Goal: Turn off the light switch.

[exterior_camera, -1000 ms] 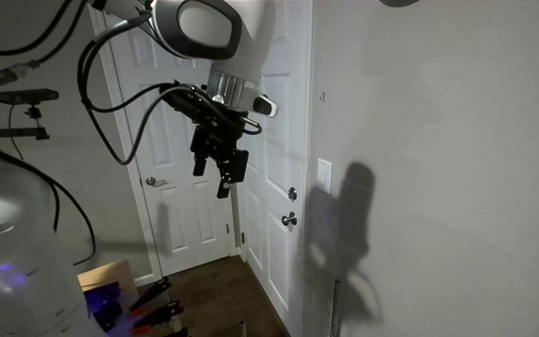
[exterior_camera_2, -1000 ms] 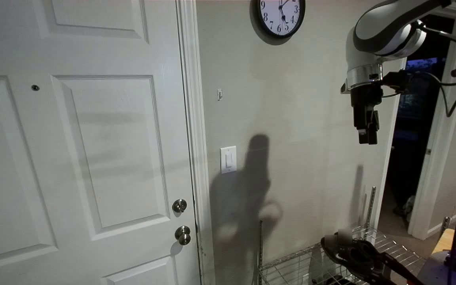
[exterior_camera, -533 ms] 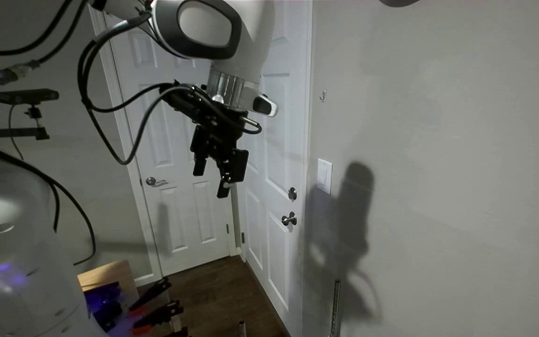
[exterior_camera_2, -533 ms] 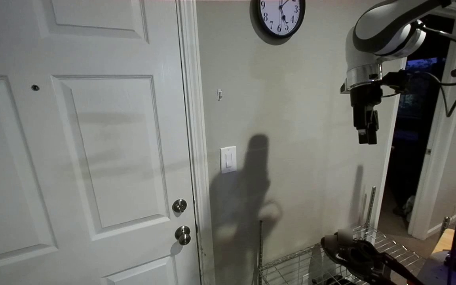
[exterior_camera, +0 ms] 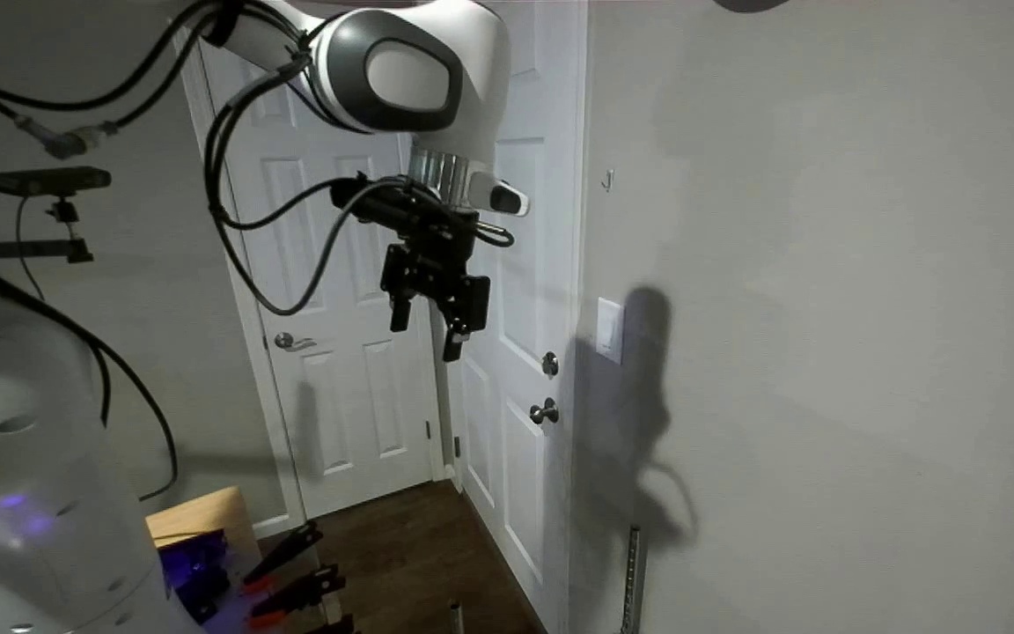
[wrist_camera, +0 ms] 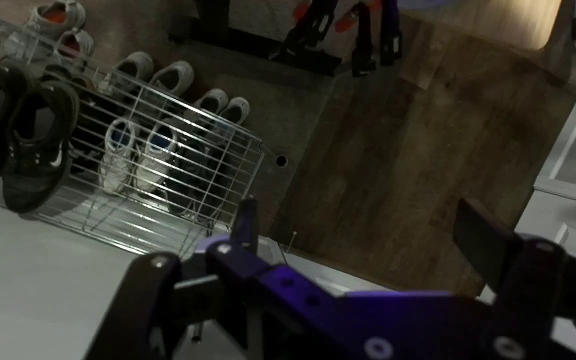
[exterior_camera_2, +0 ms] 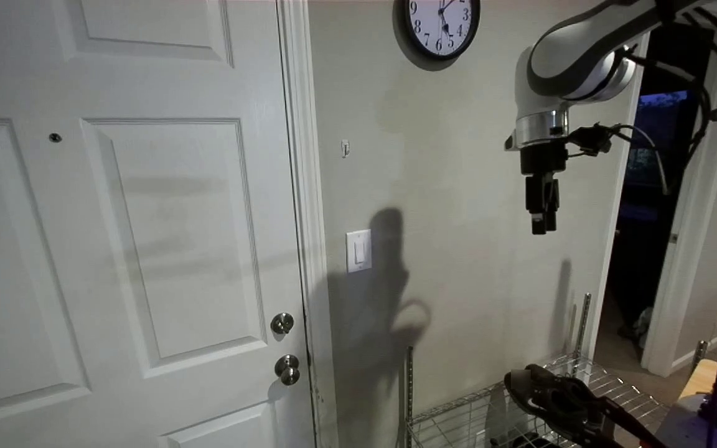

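The light switch is a small white upright plate with a toggle on the wall, seen in both exterior views (exterior_camera: 610,331) (exterior_camera_2: 359,251). It is out of the wrist view. My gripper hangs fingers-down in the air, apart from the wall; in an exterior view it is left of the switch (exterior_camera: 426,342), and in an exterior view it is right of the switch and slightly higher (exterior_camera_2: 544,228). In the wrist view the gripper (wrist_camera: 355,202) has its two fingers wide apart with nothing between them. The arm's shadow falls on the wall beside and below the switch.
A white door (exterior_camera_2: 175,236) with a knob (exterior_camera_2: 287,369) and round lock (exterior_camera_2: 282,323) stands beside the switch. A wire rack (wrist_camera: 168,105) with shoes (wrist_camera: 38,145) lies below along the wall. A hook (exterior_camera_2: 345,148) and a clock (exterior_camera_2: 440,25) are on the wall. Black clamps (exterior_camera: 300,590) sit near the base.
My arm and open gripper have moved toward the switch: rightward in an exterior view, leftward and slightly down in an exterior view. The arm's shadow has shifted closer to the plate. The switch looks the same.
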`<act>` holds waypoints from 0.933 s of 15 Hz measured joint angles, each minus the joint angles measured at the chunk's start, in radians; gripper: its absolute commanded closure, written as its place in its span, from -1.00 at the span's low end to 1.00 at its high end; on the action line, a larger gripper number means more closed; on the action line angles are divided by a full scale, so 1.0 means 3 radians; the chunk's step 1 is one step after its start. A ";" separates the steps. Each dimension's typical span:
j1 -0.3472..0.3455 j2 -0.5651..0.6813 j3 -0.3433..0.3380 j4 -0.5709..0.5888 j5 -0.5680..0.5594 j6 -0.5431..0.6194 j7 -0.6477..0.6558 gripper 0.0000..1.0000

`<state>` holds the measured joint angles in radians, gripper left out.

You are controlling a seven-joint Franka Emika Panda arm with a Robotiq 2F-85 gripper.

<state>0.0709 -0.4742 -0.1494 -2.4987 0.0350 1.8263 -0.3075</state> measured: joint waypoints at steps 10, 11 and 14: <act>0.0296 0.1253 0.0518 0.0643 0.0105 0.1033 -0.0043 -1.00; 0.0290 0.1360 0.0548 0.0713 0.0071 0.1123 0.0010 -1.00; 0.0286 0.1644 0.0599 0.0922 -0.0096 0.1304 0.0320 -1.00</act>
<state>0.1566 0.0188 0.0302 -2.2221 0.0063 2.2175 -0.2114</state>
